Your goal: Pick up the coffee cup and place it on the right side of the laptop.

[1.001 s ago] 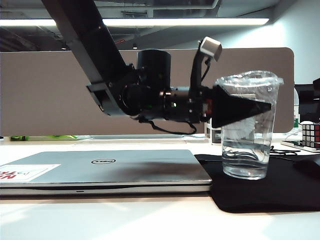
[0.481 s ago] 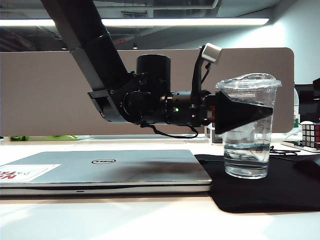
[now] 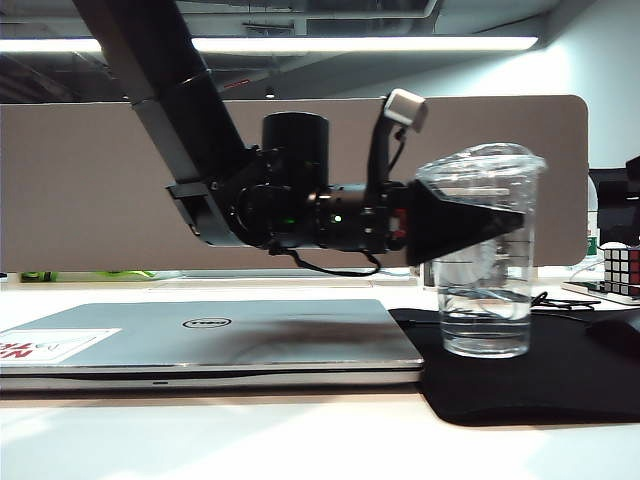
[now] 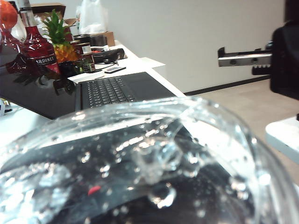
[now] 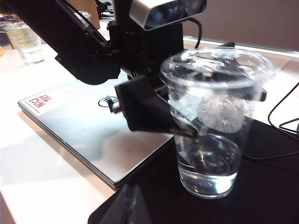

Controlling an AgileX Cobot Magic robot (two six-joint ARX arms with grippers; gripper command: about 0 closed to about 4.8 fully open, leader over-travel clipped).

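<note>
The coffee cup [image 3: 485, 300] is a clear plastic cup with a domed lid and a little water in the bottom. It stands upright on the black mat [image 3: 560, 385], just right of the closed silver laptop [image 3: 250, 335]. My left gripper [image 3: 520, 225] reaches in level from the left above the laptop, open, one black finger on each side of the cup's upper half. In the left wrist view the cup's lid [image 4: 140, 163] fills the lower half of the picture and hides the fingers. The right wrist view shows the cup [image 5: 210, 140], the laptop [image 5: 93, 126] and a blurred dark edge of my right gripper [image 5: 135, 207].
A Rubik's cube [image 3: 621, 268] sits at the far right behind the mat. A brown partition [image 3: 100, 180] closes off the back of the desk. A second clear cup [image 5: 27, 42] stands beyond the laptop's far end. Cables [image 5: 285, 126] trail across the mat's edge.
The left gripper's jaws have spread wider around the cup. Gripper and cup have shifted slightly left, and the cup stands on the mat.
</note>
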